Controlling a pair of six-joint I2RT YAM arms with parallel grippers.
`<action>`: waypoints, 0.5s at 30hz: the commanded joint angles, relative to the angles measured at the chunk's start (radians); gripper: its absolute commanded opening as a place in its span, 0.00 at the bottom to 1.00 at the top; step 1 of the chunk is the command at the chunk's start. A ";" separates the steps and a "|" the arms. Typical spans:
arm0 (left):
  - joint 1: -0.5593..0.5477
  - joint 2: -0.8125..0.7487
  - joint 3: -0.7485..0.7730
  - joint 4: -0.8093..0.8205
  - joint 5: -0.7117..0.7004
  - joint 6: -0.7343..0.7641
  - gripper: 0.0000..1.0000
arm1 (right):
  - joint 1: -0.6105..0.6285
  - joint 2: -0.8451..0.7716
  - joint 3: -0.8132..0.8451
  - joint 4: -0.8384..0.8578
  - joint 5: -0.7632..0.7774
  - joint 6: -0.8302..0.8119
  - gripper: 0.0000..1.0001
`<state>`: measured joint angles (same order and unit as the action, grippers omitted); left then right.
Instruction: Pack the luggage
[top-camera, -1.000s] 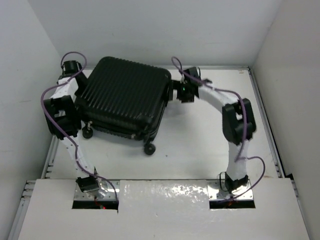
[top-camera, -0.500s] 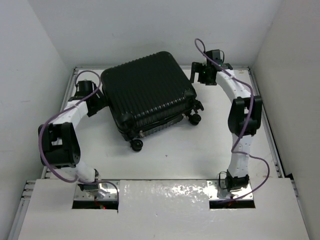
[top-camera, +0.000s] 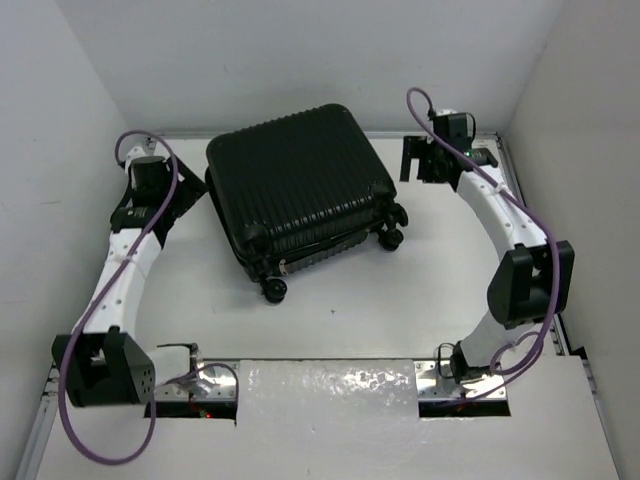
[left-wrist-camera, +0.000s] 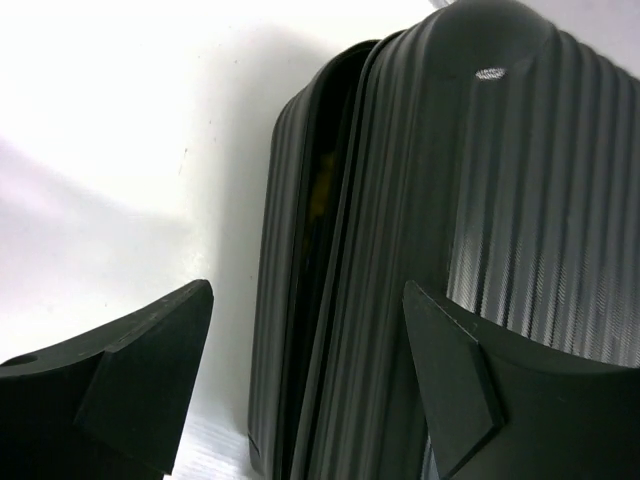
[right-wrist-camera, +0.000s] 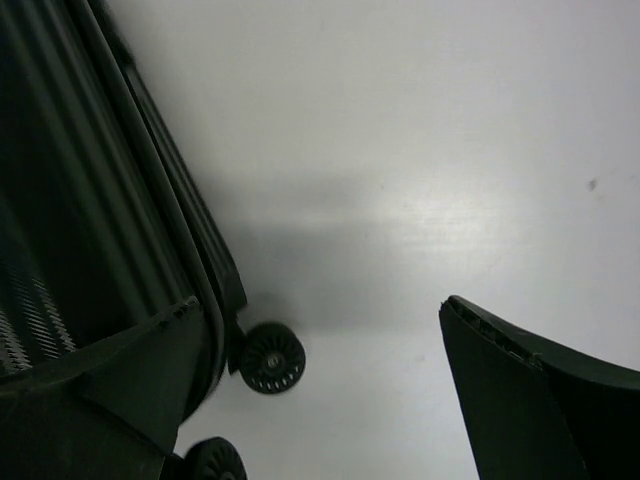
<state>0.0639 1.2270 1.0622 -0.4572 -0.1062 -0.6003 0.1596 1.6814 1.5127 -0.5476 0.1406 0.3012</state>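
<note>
On the bench (top-camera: 420, 290), far middle: luggage (top-camera: 295, 185) lying flat, ribbed shell up, wheels (top-camera: 392, 237) toward the right and near side. Shells closed down to a narrow slit. Through the slit, in the left wrist view, a yellow patch (left-wrist-camera: 318, 195) shows inside; cannot tell what it is. Rest of the interior is hidden.

Left tool (top-camera: 185, 198): just beside the luggage's left edge, fingers partly apart, gripping nothing. The slit edge sits ahead of the fingers; contact unclear.

Right tool (top-camera: 422, 160): off the far right corner, apart from the luggage. Fingers spread wide, nothing between them; bare bench and two wheels below.

Versus one second ago: luggage was further left, wheels toward the near edge, both tools against its sides. It now sits further right and turned.

Versus half a second ago: luggage in about the same place. Left arm's elbow has dropped toward its base; right tool has drawn further right.
</note>
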 joint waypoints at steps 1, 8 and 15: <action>-0.006 -0.081 -0.045 -0.037 -0.005 -0.072 0.76 | 0.003 -0.011 -0.097 0.063 -0.061 -0.019 0.99; -0.053 -0.233 -0.281 0.101 0.304 -0.111 0.74 | 0.061 0.182 0.039 -0.014 -0.122 -0.059 0.99; -0.206 -0.357 -0.381 0.140 0.330 -0.145 0.74 | 0.233 0.293 0.151 -0.054 -0.112 -0.024 0.99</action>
<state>-0.0353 0.8890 0.6956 -0.3367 0.0235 -0.7341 0.2001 1.9491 1.5936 -0.6170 0.1783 0.2169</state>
